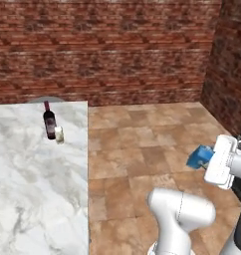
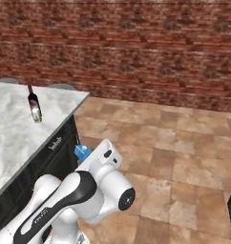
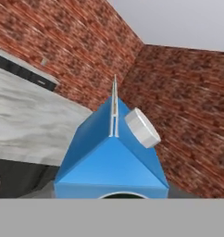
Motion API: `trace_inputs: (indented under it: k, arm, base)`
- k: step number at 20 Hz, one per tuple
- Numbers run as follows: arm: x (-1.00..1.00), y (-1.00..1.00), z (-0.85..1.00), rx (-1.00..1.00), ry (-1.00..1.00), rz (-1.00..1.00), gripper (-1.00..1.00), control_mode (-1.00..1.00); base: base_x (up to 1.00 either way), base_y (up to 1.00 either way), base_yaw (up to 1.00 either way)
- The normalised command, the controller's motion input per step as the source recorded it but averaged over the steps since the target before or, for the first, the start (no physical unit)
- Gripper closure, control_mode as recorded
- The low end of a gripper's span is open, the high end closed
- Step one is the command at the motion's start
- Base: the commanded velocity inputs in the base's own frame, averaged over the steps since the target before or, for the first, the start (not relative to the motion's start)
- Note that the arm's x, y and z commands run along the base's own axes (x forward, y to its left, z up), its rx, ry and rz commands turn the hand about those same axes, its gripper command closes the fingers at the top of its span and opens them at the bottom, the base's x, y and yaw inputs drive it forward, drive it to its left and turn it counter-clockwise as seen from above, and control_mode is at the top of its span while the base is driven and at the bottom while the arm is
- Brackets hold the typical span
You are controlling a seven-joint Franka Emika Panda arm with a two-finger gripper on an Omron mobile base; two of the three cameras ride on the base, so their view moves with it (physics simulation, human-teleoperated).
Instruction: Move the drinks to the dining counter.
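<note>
In the left base view, the dining counter fills the left side with its white, grey-veined marble top, and the dark wine bottle with its red cap stands upright near the counter's far edge. The small pale-yellow jar stands just beside the bottle, to its right and slightly nearer. Over the brown tiled floor at the right, the gripper is clenched on the blue carton, carrying it in the air, well apart from the counter. A red brick wall closes the far side of the room. In the right base view, the counter top lies at the left with its dark cabinet front facing the floor; the wine bottle stands far back on the marble. A corner of the blue carton peeks out beside the white hand, just off the counter's near right side, above the floor. In the hand view, the carton's gabled top with its round white cap sits close before the camera, the marble top behind it at the left.
</note>
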Motion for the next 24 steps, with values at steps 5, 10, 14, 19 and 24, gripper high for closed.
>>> trace_inputs:
  k: [5, 10, 14, 19, 24]
  arm:
    - [0.00, 0.00, 0.00, 0.00, 0.00, 0.00, 1.00, 1.00]
    - [0.00, 0.00, 0.00, 0.00, 0.00, 0.00, 1.00, 1.00]
    - [0.00, 0.00, 0.00, 0.00, 0.00, 0.00, 1.00, 1.00]
    - [0.00, 0.00, 0.00, 0.00, 0.00, 0.00, 1.00, 1.00]
    - [0.00, 0.00, 0.00, 0.00, 0.00, 0.00, 1.00, 1.00]
  base:
    - [0.56, -0.14, 0.52]
    - [0.87, -0.25, 0.44]
    - [0.96, -0.26, 0.37]
    - [0.48, -0.03, 0.53]
    - [0.32, -0.01, 0.66]
